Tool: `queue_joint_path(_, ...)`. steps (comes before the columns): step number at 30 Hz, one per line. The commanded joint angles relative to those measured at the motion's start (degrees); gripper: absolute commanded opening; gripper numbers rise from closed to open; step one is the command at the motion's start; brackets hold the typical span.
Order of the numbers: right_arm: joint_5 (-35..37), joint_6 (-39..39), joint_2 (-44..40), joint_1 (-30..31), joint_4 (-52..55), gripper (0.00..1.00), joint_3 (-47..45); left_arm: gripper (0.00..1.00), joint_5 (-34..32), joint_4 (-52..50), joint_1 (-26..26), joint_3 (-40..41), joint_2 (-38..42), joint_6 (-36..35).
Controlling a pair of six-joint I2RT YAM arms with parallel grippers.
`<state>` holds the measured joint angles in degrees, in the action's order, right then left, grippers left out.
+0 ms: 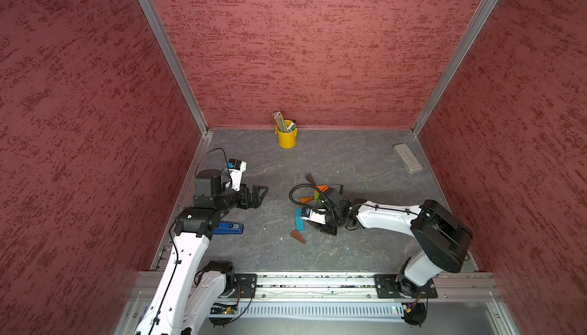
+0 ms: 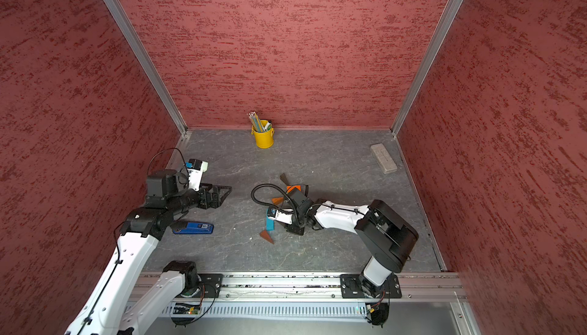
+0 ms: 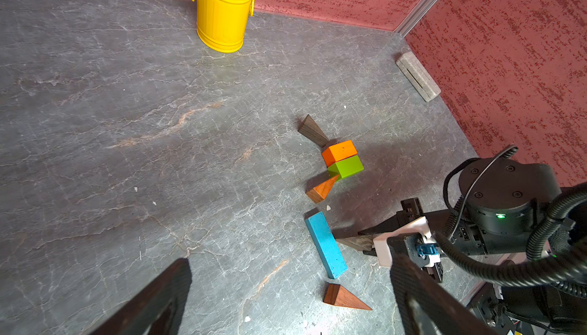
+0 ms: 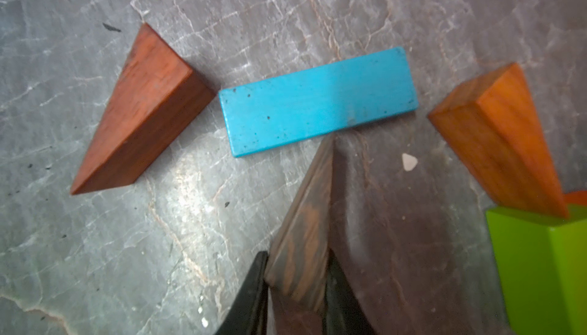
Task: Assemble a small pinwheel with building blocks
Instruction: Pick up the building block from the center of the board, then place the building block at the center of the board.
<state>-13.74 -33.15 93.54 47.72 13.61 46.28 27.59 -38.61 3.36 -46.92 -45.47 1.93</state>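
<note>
Left of centre in a top view, the left gripper (image 1: 259, 194) hangs over bare tabletop (image 1: 349, 254), jaws spread wide with nothing between them; the blue stapler (image 1: 229, 228) lies just below it in the frame, partly under the arm; neither serves this step.

At frame centre sits the part-built pinwheel (image 3: 341, 158): orange block (image 3: 340, 151) and green block (image 3: 347, 166) side by side and touching; a far dark wedge (image 3: 313, 130) meets the orange block's upper-left corner; an orange-brown wedge (image 3: 320, 190) meets the green block's lower-left corner. Lower in the left wrist view lie the blue bar (image 3: 325, 244) and a loose reddish wedge (image 3: 343, 297), near each other but not touching.

Right of the bar, the right gripper (image 4: 297, 289) is clamped on the held dark wedge (image 4: 305, 219), one jaw on each flat face, tip toward the bar; whether the wedge rests on the table cannot be told.

Probable step: carry this wedge to a free corner of the square. Lift clear first so the tip does not sweep the bar; approach from the open right side; seat the tip without shoving the blocks; release only once it lies flat; expect the taper to slip if tilted.

The surface is grey veined slab, matt, with small white chips; textured red walls enclose three sides; a yellow pencil pot (image 1: 286, 138) stands upper centre; a grey block (image 1: 408, 158) lies upper right.
</note>
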Motion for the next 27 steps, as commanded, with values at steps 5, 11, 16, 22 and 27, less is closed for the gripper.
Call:
queue_joint_path(5,-0.76,-4.05,-1.10,-0.74,0.75,0.19,0.58,1.00,0.79,0.82,-0.62,0.86,0.13,-0.31)
queue_joint_path(11,-3.40,-6.53,-7.39,-4.42,0.50,0.19,-2.33,1.00,1.36,1.51,-0.63,1.04,-0.19,-0.45)
queue_joint_path(16,-5.61,-13.36,-14.78,-9.44,6.04,0.20,-3.98,1.00,2.42,2.71,-0.64,0.88,-0.89,-0.64)
queue_joint_path(22,-2.54,-21.85,-22.41,-18.84,9.41,0.23,-3.36,1.00,5.18,6.47,-0.64,0.13,-3.73,-1.06)
queue_joint_path(27,-3.57,-27.09,-16.46,-29.30,14.03,0.23,5.53,1.00,10.73,13.83,-0.58,-0.71,-8.74,-0.61)
